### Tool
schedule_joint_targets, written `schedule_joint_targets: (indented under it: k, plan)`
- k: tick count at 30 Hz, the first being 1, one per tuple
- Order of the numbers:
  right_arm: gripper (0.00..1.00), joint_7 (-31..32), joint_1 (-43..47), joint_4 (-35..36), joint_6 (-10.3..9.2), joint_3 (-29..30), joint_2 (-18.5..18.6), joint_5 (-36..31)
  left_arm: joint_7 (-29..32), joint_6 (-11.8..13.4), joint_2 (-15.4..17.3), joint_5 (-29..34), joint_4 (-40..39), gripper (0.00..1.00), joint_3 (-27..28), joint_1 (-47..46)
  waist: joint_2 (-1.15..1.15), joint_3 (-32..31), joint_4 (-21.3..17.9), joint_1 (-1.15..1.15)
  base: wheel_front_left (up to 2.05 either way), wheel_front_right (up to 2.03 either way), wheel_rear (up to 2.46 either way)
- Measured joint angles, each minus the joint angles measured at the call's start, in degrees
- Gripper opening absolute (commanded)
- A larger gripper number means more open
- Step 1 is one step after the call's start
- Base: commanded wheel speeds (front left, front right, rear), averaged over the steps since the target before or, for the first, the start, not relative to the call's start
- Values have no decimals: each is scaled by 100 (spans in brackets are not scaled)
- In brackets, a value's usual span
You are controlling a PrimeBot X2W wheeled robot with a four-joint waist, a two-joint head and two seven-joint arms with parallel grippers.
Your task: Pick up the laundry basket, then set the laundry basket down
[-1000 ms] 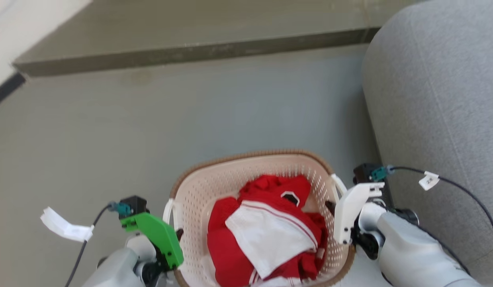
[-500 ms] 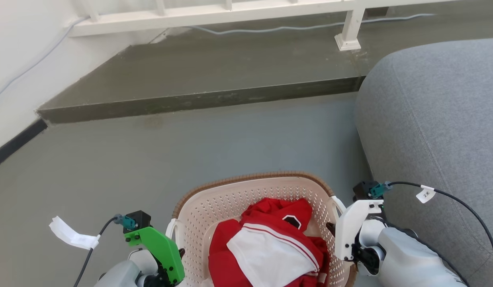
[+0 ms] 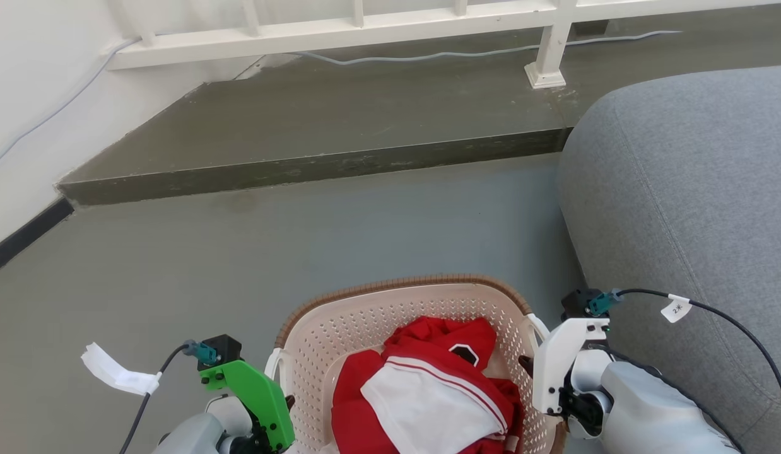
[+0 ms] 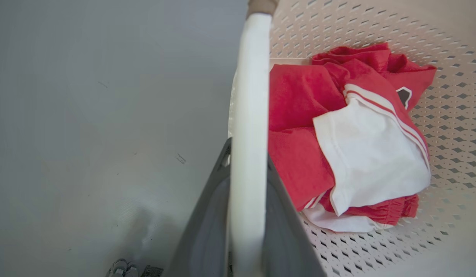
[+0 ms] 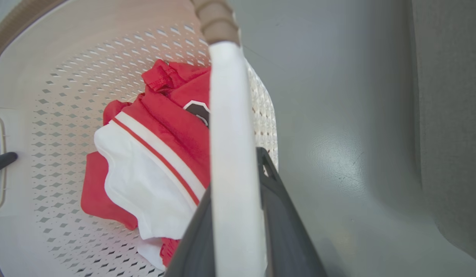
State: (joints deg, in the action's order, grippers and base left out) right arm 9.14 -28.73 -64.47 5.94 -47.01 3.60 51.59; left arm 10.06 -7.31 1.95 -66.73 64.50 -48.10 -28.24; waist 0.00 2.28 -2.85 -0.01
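Cream laundry basket (image 3: pixel 365 318): you have it at the near edge of the grey floor (image 3: pixel 252 252) in the head view, just beside the grey sofa (image 3: pixel 681 189). Its near end is cut off by the frame, and you cannot tell whether its base touches the floor.
Left gripper (image 4: pixel 246 152): jaws clamped on the white left handle (image 4: pixel 250 88), one dark finger on each side. The bar hides their inner faces.
Right gripper (image 5: pixel 238 169): jaws closed round the white right handle (image 5: pixel 226 115). The bar covers most of the inner finger.
Contents: a crumpled red and white garment (image 3: pixel 428 403) lies in the basket, its lower part cut off in the head view.
Far edge of the floor: a raised step (image 3: pixel 302 126), with a white railing (image 3: pixel 365 25) beyond it.
Tags: a white paper tag (image 3: pixel 675 309) sits by your right wrist and a second tag (image 3: pixel 116 377) by the left. Their print is too small to read.
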Motion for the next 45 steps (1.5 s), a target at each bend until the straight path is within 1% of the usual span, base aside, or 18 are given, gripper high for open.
schedule_joint_targets:
  k: [22, 35, 45]
  plan:
    - [0, -1, -1, -66, 0, -156, 1, 154, 0, 0, -29, -67, 53, 0, -56, 0, 0, 31, -10, 0, 0, 0, 0]
    - [0, -2, -7, -144, 0, -296, -2, 191, 48, 0, -46, -67, 109, 0, -181, 0, 0, 97, -6, 0, 0, 0, 0]
    - [0, -10, -86, -159, 0, -335, -2, 196, 37, 0, -46, -109, 75, 0, -158, -23, 0, 272, -28, 0, 0, 0, 0]
